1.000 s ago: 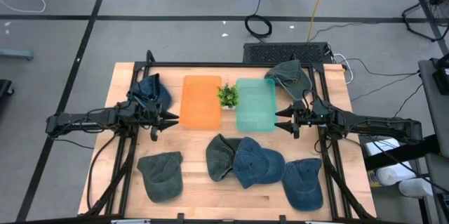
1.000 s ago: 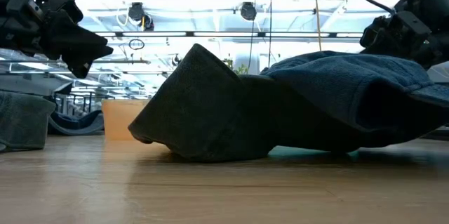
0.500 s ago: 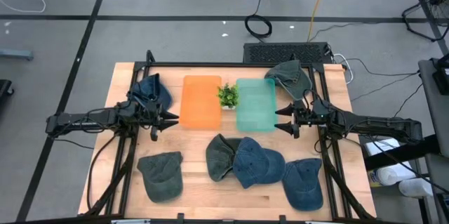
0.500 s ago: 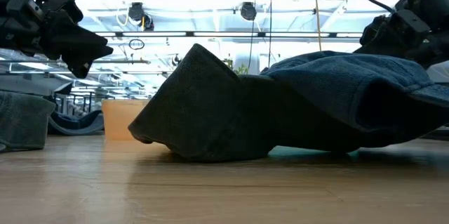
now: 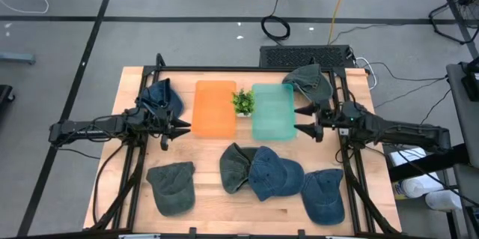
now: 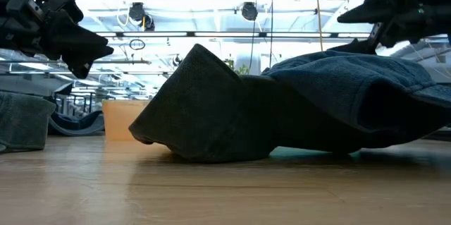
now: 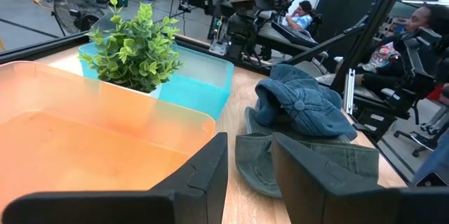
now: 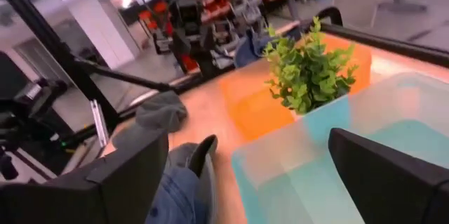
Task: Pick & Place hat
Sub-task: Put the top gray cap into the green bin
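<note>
Two grippers empty: right gripper (image 5: 303, 119) spread wide beside translucent teal plastic bin (image 5: 272, 112); left gripper (image 5: 182, 128) narrowly parted beside translucent orange plastic bin (image 5: 214, 108).

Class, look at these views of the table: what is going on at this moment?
A two-armed robot is sorting hats into bins. The right gripper hangs open beside the teal bin, holding nothing. The left gripper waits by the orange bin, also empty-handed. Both bins hold no hats; six hats, including the blue hat mid-table, lie around them.

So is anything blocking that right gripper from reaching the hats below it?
Nothing visible. The right gripper, open, hangs by the teal bin, with bare table between it and the blue hat.
</note>
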`<state>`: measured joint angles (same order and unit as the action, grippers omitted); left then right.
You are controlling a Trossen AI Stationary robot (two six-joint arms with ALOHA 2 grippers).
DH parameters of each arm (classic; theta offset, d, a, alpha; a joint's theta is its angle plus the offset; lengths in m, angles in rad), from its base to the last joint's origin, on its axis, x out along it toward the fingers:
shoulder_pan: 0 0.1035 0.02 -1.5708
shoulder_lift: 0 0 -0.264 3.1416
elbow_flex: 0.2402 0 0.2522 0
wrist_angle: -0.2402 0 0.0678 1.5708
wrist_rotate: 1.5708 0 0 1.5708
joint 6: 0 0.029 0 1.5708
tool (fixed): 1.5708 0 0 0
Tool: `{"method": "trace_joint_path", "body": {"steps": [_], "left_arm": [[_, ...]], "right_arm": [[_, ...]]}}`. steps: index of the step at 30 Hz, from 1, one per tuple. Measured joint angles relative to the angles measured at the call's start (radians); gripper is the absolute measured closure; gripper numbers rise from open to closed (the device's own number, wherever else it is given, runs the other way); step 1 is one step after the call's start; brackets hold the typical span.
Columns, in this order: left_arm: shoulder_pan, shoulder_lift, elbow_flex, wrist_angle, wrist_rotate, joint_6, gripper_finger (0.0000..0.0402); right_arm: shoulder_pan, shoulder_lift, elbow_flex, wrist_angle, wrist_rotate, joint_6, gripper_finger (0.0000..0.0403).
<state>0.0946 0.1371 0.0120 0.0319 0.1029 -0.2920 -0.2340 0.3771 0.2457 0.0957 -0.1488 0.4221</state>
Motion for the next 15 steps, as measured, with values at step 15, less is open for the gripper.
{"method": "trace_joint_path", "body": {"steps": [15], "left_arm": [[0.000, 0.000, 0.000, 0.002, 0.000, 0.000, 0.0282]], "right_arm": [[0.000, 0.116, 0.398, -0.354, 0.084, -0.043, 0.0023]]}}
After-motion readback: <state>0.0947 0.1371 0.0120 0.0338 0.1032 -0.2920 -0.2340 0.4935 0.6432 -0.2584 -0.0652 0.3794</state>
